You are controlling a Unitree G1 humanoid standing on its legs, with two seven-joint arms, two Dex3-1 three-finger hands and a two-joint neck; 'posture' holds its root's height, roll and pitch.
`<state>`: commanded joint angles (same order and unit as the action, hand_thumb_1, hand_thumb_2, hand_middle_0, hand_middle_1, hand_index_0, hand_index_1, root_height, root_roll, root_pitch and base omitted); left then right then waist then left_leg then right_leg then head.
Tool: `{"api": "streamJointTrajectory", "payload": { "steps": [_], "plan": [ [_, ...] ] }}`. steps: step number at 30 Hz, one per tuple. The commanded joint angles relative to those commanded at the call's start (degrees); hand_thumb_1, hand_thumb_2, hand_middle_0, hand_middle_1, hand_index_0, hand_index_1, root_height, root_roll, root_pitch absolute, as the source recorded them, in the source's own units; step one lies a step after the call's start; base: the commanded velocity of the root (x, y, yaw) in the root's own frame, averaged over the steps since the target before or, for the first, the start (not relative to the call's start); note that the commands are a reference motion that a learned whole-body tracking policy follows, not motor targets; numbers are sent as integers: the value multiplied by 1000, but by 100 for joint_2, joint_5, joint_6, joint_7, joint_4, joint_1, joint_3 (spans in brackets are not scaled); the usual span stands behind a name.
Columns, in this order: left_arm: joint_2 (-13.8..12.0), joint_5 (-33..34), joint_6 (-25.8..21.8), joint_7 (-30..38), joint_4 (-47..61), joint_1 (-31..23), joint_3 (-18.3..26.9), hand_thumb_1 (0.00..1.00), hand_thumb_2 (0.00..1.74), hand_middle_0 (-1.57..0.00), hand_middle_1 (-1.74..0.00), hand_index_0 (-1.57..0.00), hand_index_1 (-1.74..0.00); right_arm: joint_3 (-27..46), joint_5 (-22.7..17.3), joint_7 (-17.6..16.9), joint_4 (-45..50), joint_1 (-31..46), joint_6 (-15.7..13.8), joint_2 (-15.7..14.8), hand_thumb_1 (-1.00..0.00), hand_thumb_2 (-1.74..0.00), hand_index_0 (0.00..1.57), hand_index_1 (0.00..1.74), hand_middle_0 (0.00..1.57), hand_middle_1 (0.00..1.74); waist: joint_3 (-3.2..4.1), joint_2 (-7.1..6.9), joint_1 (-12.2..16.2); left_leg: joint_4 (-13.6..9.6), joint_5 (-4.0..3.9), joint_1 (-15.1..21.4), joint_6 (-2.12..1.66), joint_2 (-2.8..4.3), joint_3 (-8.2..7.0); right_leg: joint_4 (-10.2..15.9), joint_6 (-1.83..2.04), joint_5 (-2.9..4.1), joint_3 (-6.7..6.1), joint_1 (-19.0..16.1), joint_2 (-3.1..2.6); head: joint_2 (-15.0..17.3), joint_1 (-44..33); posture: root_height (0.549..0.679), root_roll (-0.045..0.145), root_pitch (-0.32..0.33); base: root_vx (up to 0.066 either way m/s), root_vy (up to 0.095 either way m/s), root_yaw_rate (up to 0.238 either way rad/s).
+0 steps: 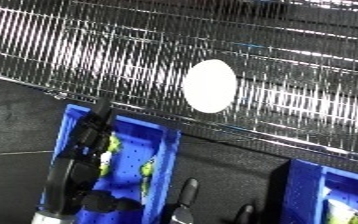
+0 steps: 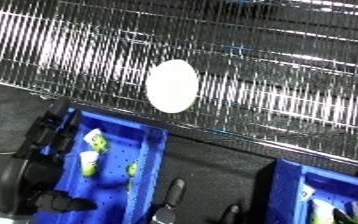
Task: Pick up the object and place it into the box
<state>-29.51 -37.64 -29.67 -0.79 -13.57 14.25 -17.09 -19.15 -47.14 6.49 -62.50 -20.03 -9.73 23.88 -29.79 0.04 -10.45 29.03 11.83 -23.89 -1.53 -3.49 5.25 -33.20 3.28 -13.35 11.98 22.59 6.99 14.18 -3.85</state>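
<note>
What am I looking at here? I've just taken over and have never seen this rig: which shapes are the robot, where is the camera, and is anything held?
Both pictures come from one stereo camera on the robot's head, looking down, so they show nearly the same thing. The view is tilted.

The dark shape at the left is the robot's left hand, reaching along the left side of a blue bin. Inside that bin lie small white and yellow-green items. Whether the hand holds one of them cannot be told.

At the bottom middle, a part of the right hand pokes in over the dark surface. It touches nothing that shows.

A second blue bin sits at the lower right. Across the top runs a shiny wire rack with a white oval on it. What that oval is cannot be told.
</note>
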Motion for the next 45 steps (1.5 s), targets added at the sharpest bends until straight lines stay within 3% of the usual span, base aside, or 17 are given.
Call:
{"api": "streamJointTrajectory", "payload": {
  "steps": [10, 17, 23, 34, 44, 45],
  "plan": [
    [75, 540, -60, 490, -10, 630, -129, 0, 0, 0, 0, 0, 0, -57, 54, 89, -61, -62, 53, -60, 0, 0, 0, 0, 0, 0, 0, -179, 200, 132, 56, -48, 18, 89, -140, -68, 30, 43, -185, 102, -102, -287, -465, 655, 36, 72, 29, 7, -151],
    [381, 281, 192, 798, -545, 1204, -202, 0, 0, 0, 0, 0, 0, -211, 177, 144, 12, -204, 136, -120, 0, 0, 0, 0, 0, 0, 0, -346, 418, 321, 124, -171, 28, 188, -281, -190, 60, 62, -343, 281, -192, -574, -1054, 651, 28, 76, 22, 27, -199],
    [534, 461, 309, 1057, -1155, 1644, -244, 0, 0, 0, 0, 0, 0, -324, 274, 99, 188, -312, 231, -133, 0, 0, 0, 0, 0, 0, 0, -486, 616, 419, 160, -283, 23, 285, -390, -216, 88, 98, -443, 420, -289, -929, -1540, 649, 21, 88, 8, 29, -178],
    [553, 292, 309, 1203, -2288, 2174, -57, 0, 0, 0, 0, 0, 0, -449, 321, 44, 519, -253, 222, -74, 0, 0, 0, 0, 0, 0, 0, -733, 871, 672, 309, -573, 25, 439, -498, -308, 116, 102, -544, 695, -425, -1457, -2180, 645, 7, 117, 5, 19, -106],
    [520, 389, 382, 1230, -2690, 2433, -79, 0, 0, 0, 0, 0, 0, -603, 192, -73, 837, -161, 120, -122, 0, 0, 0, 0, 0, 0, 0, -885, 992, 815, 412, -795, 28, 497, -488, -363, 119, 83, -567, 879, -491, -1670, -2251, 643, 0, 142, 5, -9, -14],
    [518, 397, 393, 1219, -2733, 2479, -84, 50, 87, -79, -87, -79, -87, -623, 177, -84, 861, -172, 118, -127, 0, 0, 0, 0, 0, 0, 0, -900, 1008, 816, 415, -805, 26, 505, -491, -356, 120, 85, -570, 888, -498, -1677, -2265, 643, 0, 144, -5, -9, -37]
  ]
}}
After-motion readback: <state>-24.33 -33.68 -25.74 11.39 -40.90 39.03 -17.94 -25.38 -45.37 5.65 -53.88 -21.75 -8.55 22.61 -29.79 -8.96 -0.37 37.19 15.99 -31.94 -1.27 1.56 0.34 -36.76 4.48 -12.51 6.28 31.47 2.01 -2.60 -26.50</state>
